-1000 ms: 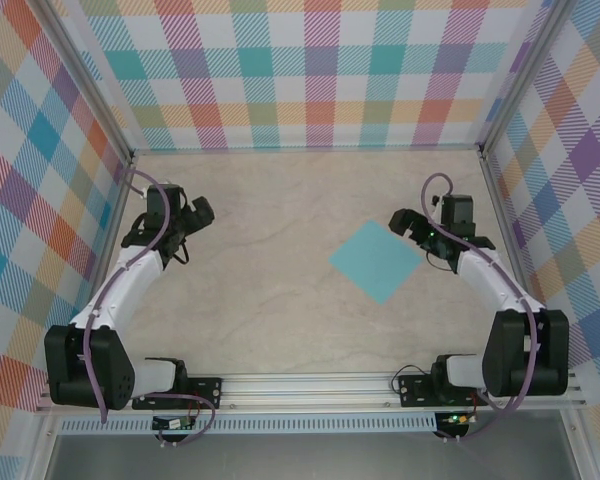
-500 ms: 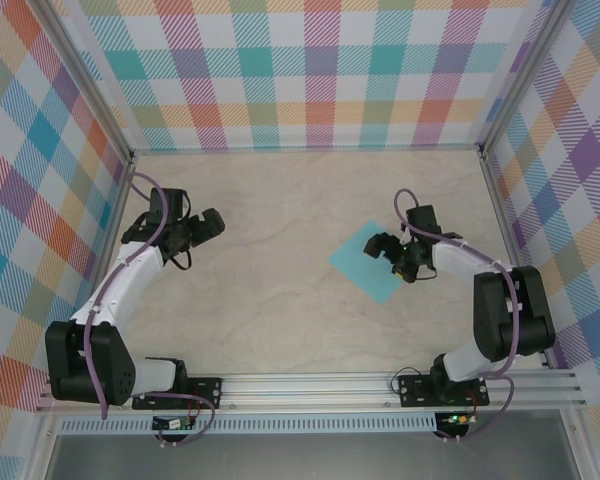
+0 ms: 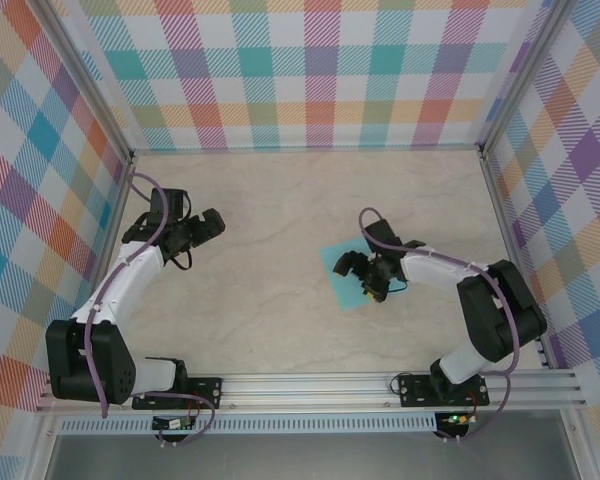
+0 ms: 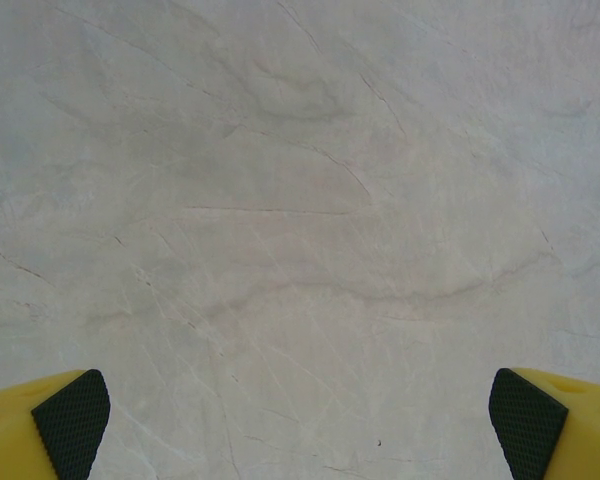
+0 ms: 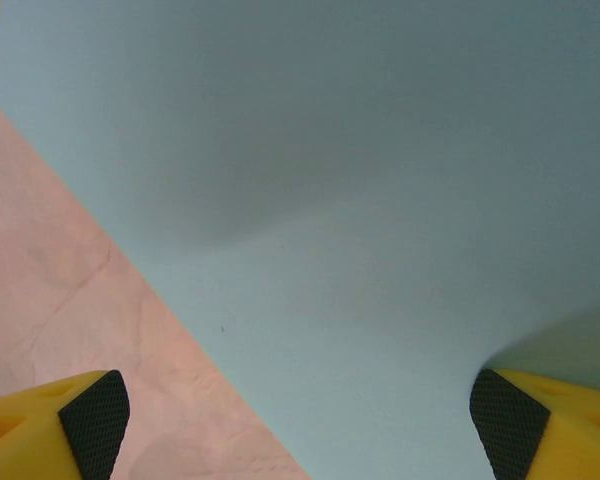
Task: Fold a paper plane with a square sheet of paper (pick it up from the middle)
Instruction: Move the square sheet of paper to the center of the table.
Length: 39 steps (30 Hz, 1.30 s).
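The square sheet of paper is plain turquoise and lies on the marble table right of centre, one corner pointing toward the back left. My right gripper is low over it, open wide, and hides its right half. In the right wrist view the sheet spreads under the jaws with a soft ripple across it. One pad is above bare table and the other pad is above the paper. My left gripper is open over bare table at the left. The paper plane is out of view.
Plaid walls close the table at the back and both sides. A metal rail with the arm bases runs along the near edge. Bare marble lies between the two grippers.
My right arm has swung left and down onto the sheet. The sheet has slid left toward the table's centre. The left gripper shifted slightly right, then stayed still.
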Tool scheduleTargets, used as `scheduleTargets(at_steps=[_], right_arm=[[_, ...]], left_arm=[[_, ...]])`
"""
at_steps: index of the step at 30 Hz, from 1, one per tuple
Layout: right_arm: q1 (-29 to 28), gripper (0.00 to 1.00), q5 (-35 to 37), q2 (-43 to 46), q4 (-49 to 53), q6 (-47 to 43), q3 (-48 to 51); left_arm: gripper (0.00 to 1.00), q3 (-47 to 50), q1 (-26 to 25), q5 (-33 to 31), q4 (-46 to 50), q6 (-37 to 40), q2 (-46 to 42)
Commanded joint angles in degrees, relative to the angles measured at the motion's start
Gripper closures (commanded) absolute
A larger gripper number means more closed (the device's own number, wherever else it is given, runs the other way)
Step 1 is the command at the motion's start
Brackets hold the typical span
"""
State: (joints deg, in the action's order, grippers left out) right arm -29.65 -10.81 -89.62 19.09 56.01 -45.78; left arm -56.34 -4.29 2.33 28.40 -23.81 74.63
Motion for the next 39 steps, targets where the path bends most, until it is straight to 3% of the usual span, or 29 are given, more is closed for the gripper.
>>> scheduleTargets(at_steps=[1, 4, 9, 16, 23, 39], right_arm=[[-3.39, 0.09, -2.32, -2.99, 4.62, 7.52, 0.18], [-3.45, 0.08, 3.01, -1.03, 13.2, 2.49, -6.63], [-3.14, 0.02, 14.63, -3.12, 29.7, -13.34, -20.25], [-2.41, 0.0, 14.01, -16.78, 35.19, -29.67, -31.35], [-1.67, 0.0, 13.85, -22.51, 34.68, -31.92, -34.82], [0.12, 0.0, 14.88, -24.7, 32.43, -31.03, -32.81]], left_arm=[[0.0, 0.64, 0.62, -0.11, 0.2, -0.84, 0.68], [0.0, 0.26, 0.64, 1.09, 0.65, -0.66, 1.13], [0.0, 0.49, 0.66, 3.44, 0.21, -0.54, 1.29], [0.0, 0.66, 0.61, 7.53, -0.66, -1.27, 2.25], [0.0, 0.33, 0.6, 8.37, -0.72, -1.19, 3.16], [0.0, 0.73, 0.36, 11.05, -1.68, -2.73, 4.38]])
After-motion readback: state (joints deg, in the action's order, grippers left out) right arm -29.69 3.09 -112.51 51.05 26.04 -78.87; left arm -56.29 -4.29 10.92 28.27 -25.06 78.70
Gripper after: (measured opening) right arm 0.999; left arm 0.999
